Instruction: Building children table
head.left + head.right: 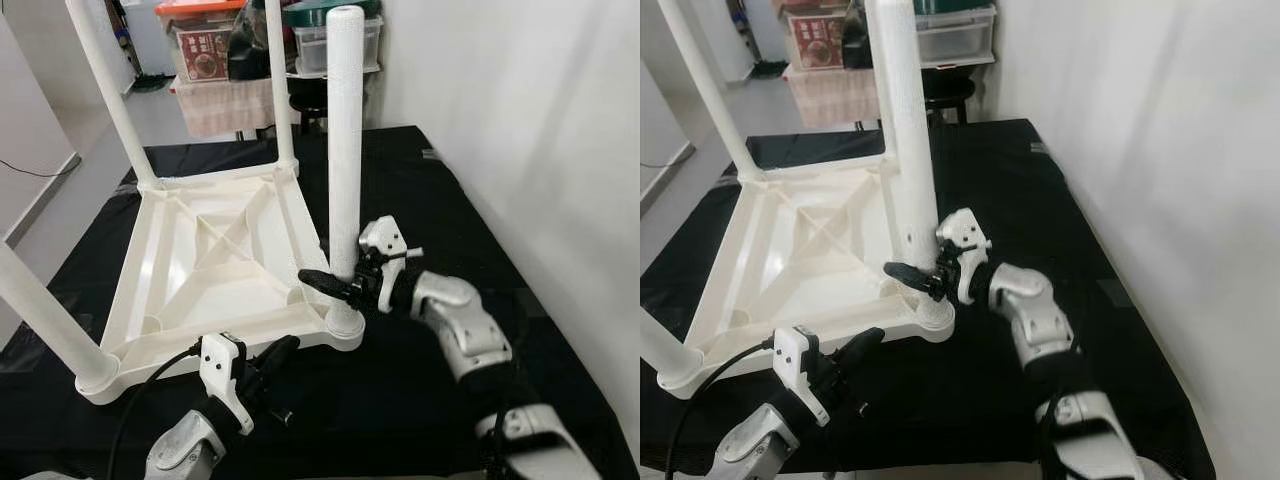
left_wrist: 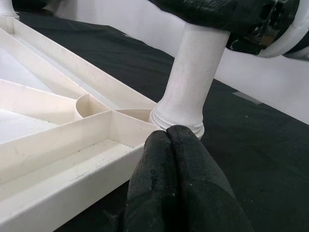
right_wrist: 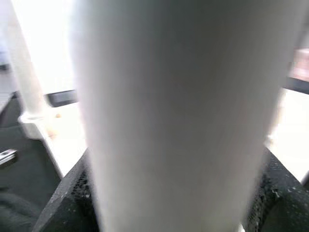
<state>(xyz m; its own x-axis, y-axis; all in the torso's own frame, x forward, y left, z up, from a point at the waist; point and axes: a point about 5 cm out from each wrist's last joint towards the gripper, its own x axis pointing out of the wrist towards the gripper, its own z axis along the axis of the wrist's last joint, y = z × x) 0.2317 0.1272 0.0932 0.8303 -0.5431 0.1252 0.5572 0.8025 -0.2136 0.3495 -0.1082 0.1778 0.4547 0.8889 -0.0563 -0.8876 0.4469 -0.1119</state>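
Left eye view shows your right end effector (image 1: 345,285) clamped on the fourth leg (image 1: 345,150) standing in the upturned tabletop's (image 1: 215,260) near corner socket; left end effector (image 1: 272,362) together alongside; press the leg home next.

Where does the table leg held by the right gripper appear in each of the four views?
Left eye view: table leg stands upright right of centre, in the tabletop's near right corner.
Right eye view: the leg stands left of centre, running off the top edge.
Left wrist view: its base rises behind the left gripper.
Right wrist view: the leg sits between the right gripper's fingers.
Shared landmark: the upturned white tabletop.
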